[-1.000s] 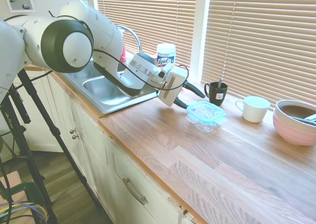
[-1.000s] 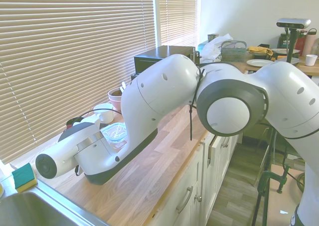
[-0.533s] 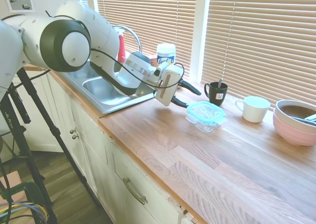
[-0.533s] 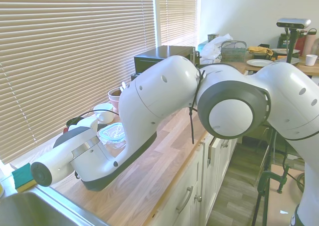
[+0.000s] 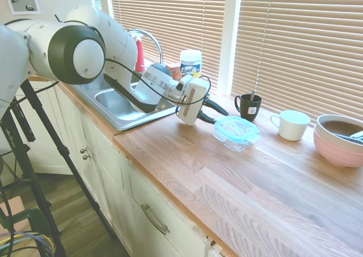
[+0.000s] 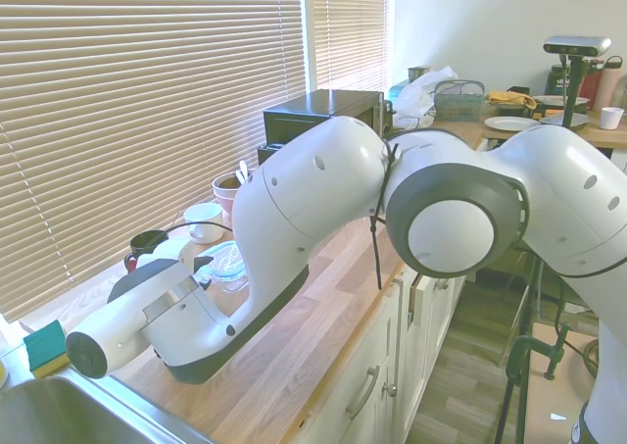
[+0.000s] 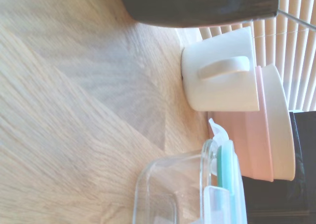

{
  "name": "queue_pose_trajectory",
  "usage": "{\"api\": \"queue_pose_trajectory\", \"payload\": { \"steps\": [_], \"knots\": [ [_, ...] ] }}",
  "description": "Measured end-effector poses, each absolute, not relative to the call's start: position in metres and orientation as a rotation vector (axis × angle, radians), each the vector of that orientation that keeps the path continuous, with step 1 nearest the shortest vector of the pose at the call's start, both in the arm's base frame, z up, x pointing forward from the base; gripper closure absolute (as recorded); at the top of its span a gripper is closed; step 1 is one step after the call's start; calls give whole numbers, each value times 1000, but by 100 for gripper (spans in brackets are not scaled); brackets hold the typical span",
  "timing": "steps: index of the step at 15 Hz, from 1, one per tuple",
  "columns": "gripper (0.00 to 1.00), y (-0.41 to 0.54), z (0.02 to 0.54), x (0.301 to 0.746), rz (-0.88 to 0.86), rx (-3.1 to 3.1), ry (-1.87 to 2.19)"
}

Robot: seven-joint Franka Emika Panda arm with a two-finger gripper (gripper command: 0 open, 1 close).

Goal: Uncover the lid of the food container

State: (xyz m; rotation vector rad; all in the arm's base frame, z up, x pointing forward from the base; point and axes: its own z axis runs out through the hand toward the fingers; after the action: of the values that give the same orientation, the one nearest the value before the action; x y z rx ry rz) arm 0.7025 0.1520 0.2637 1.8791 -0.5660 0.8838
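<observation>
1. I see the food container (image 5: 235, 139) on the wooden counter (image 5: 238, 194), with the lid (image 5: 237, 128) seated flat on top of it, teal rim all round.
2. From the first exterior camera the gripper (image 5: 215, 112) sits at about nine o'clock of the container, near it but not touching.
3. Two dark fingers (image 5: 220, 103) reach toward the container with a clear gap between them, so I read the hand as spread and holding nothing.
4. One finger runs higher, toward the black mug (image 5: 248, 105); the other lies lower, close to the counter, its tip just beside the container's near corner.
5. The black mug stands at roughly twelve o'clock of the container, by the window blinds (image 5: 295, 41).
6. The white cup (image 5: 292, 124) is at about two o'clock of the container, apart from it, and the pink bowl (image 5: 339, 140) lies further out near three o'clock.
7. Behind the arm I make out the steel sink (image 5: 122, 104) and a Lysol tub (image 5: 190, 62) at around ten o'clock of the container.
8. In the second exterior view the arm's bulk hides most of the gripper; the container (image 6: 227, 264) shows only partly past the wrist.
9. The wrist camera shows the container (image 7: 173, 192) up close, sideways, with the lid (image 7: 226, 184) on its rim and one clear flap sticking out, the white cup (image 7: 222, 78) and pink bowl (image 7: 256, 130) beyond it.
</observation>
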Motion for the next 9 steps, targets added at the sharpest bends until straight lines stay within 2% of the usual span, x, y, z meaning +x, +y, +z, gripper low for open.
{"api": "queue_pose_trajectory", "payload": {
  "steps": [9],
  "knots": [
    [100,150,264,700,866,1859,-579]
  ]
}}
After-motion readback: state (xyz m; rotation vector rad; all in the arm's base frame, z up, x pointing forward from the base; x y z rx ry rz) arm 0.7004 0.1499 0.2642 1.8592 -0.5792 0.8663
